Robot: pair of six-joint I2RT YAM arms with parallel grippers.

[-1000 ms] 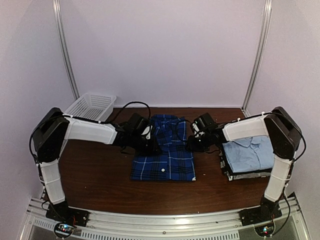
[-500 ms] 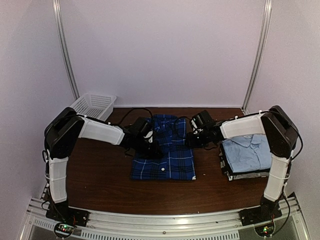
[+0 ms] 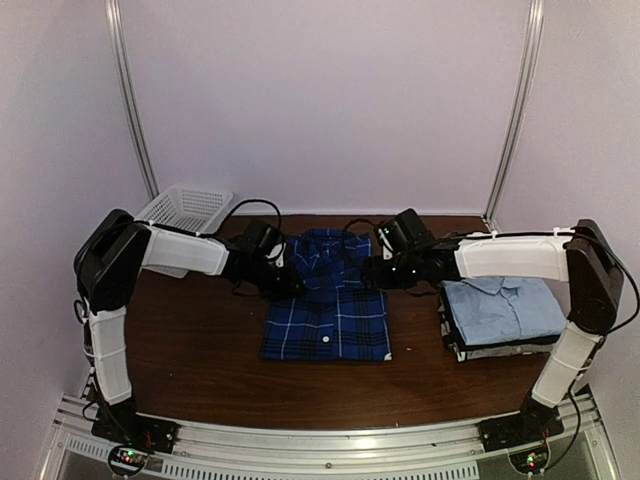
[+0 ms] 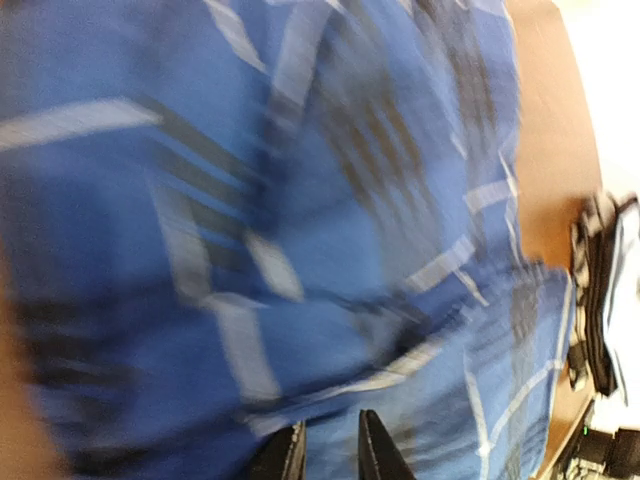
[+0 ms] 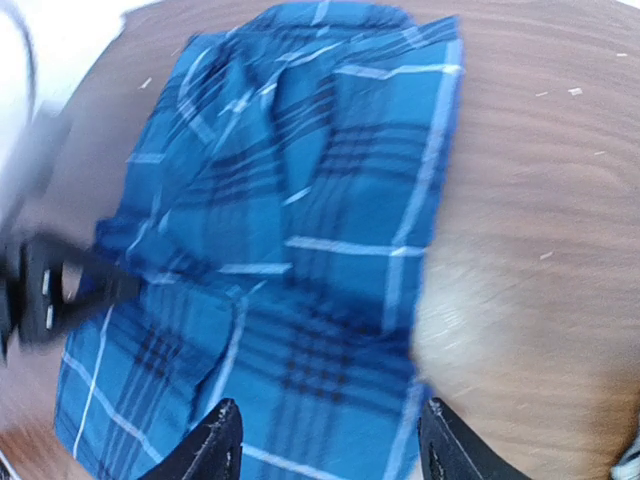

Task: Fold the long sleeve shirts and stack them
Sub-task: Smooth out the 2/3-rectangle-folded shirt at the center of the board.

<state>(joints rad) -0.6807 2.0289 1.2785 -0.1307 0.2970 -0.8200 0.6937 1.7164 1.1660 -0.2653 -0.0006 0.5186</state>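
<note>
A dark blue-and-black plaid shirt [image 3: 328, 305] lies folded on the middle of the brown table, collar toward the back wall. My left gripper [image 3: 288, 282] hovers at its left edge near the collar. In the blurred left wrist view its fingers [image 4: 333, 452] stand a narrow gap apart over the plaid [image 4: 300, 200], nothing pinched. At the shirt's right edge is my right gripper [image 3: 372, 272]; its jaws [image 5: 330, 445] are partly open above the plaid shirt [image 5: 300, 230], holding nothing. A light blue shirt [image 3: 505, 305] tops a folded stack at the right.
A white lattice basket [image 3: 185, 210] stands at the back left corner of the table [image 3: 200, 350]. The stack of folded shirts [image 4: 605, 290] sits close to the right arm's base side. Metal wall rails rise at both back corners.
My right gripper has opened further and risen. The left gripper slid slightly toward the collar end. The plaid shirt lies as before.
</note>
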